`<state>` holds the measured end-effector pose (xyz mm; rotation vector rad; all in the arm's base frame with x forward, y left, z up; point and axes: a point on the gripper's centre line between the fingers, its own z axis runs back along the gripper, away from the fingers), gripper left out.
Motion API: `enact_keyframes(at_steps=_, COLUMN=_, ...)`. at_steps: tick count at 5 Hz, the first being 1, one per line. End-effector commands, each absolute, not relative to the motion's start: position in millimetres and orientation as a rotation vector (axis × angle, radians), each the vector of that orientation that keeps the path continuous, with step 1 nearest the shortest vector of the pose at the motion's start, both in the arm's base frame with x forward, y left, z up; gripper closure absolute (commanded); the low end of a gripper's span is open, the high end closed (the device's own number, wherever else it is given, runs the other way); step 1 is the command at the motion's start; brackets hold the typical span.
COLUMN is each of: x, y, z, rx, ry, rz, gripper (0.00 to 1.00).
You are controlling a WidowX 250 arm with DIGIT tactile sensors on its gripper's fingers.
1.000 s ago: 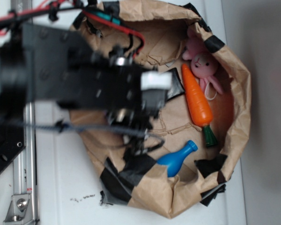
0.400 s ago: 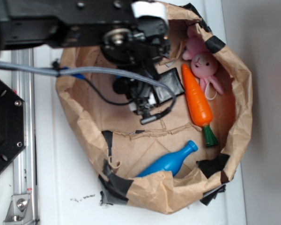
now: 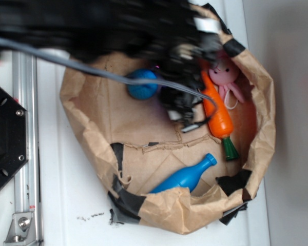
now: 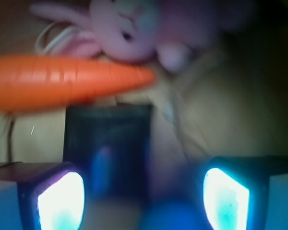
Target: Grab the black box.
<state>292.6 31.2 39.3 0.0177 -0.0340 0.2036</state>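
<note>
In the wrist view the black box (image 4: 108, 148) lies flat on the brown paper just ahead of my gripper (image 4: 143, 201), nearer the left finger than the right. The two lit fingertips (image 4: 60, 201) stand wide apart with nothing between them, so the gripper is open. In the exterior view the blurred black arm reaches down from the top into the paper bag (image 3: 262, 102). There the gripper (image 3: 184, 110) hangs over the spot beside the carrot and hides the black box.
An orange carrot (image 3: 218, 110) (image 4: 62, 88) lies right behind the box, with a pink bunny (image 3: 223, 72) (image 4: 129, 28) beyond it. A teal ball (image 3: 142, 84) and a blue bottle (image 3: 187, 177) also lie in the bag. A black hexagonal plate (image 3: 2, 138) sits at the left.
The arm has swung from the bag's left side up and to the right, toward the carrot. The teal ball is now uncovered, and the gripper now covers the black box in the exterior view.
</note>
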Motion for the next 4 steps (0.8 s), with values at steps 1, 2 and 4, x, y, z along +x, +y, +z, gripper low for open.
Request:
enact_keyframes(at_steps=1, x=318, y=7, z=1, rx=0.025, ry=0.03, rz=0.127, gripper=0.0)
enact_keyframes(at_steps=2, x=303, y=-7, z=-1, rx=0.039, ry=0.036, rz=0.084, gripper=0.0)
enact_keyframes(at_steps=4, x=273, y=-12, z=47, rx=0.022, ry=-0.023, rz=0.078, gripper=1.0)
